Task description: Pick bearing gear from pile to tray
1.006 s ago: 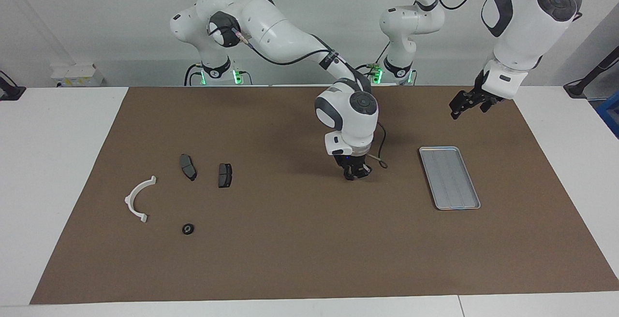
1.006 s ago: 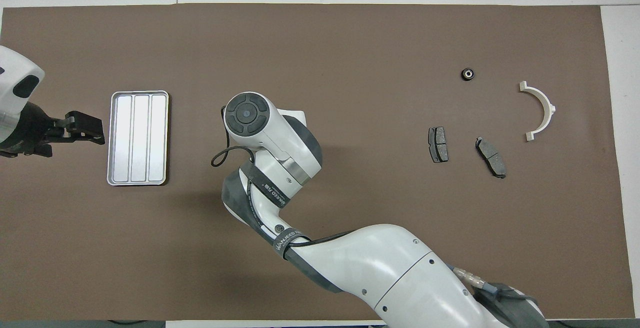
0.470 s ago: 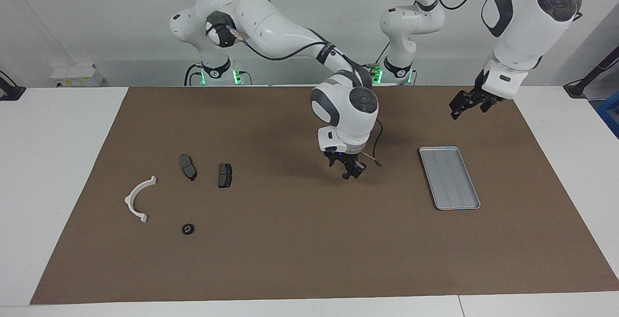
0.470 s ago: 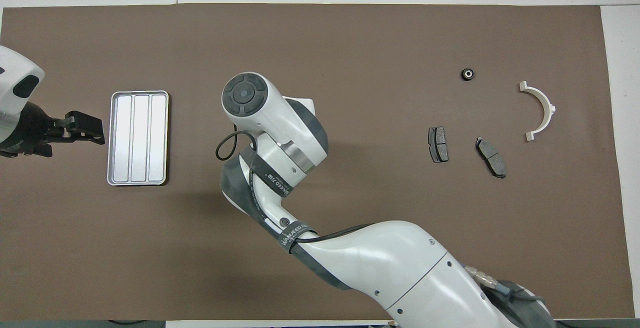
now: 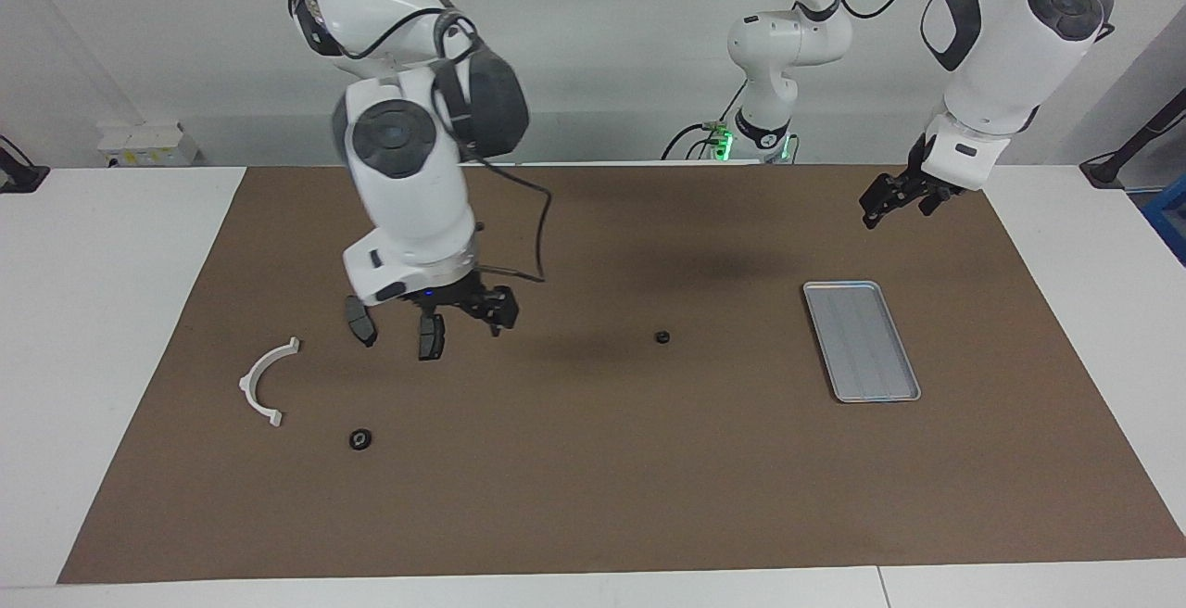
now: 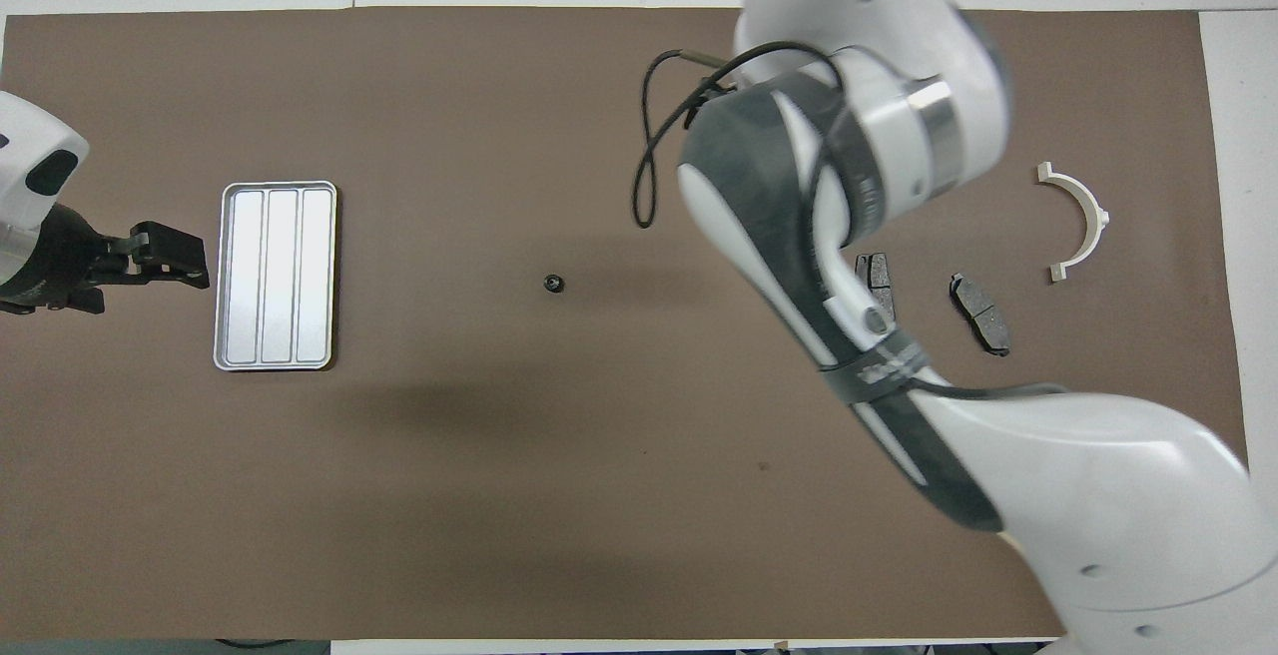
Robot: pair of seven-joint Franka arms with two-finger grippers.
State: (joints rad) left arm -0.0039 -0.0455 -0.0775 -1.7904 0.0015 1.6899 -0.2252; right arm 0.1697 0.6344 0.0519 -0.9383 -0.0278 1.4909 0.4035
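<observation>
A small black bearing gear (image 5: 662,337) is lying alone on the brown mat (image 5: 593,497), between the pile and the tray (image 5: 862,340) — nearer the tray, yet well apart from it and not in it. It is round, so it is offering no long axis to line the jaws up with. A second bearing gear (image 5: 360,439) is sitting at the pile's edge, farther from the robots than the two dark pads (image 5: 397,329), with the white arc (image 5: 266,381) beside it toward the right arm's end.

The right gripper (image 5: 463,310) is hanging high beyond the pads, on the side away from the robots, with its jaws spread wide and nothing between them; the lone gear lies from it toward the tray. The left gripper (image 5: 897,197) is waiting over the mat high up by the middle of the tray's outer long side, fingers parted and empty (by my reading the better placed for the stray gear).

Writing — a band on the right arm is carrying lettering, too foreshortened to read.
</observation>
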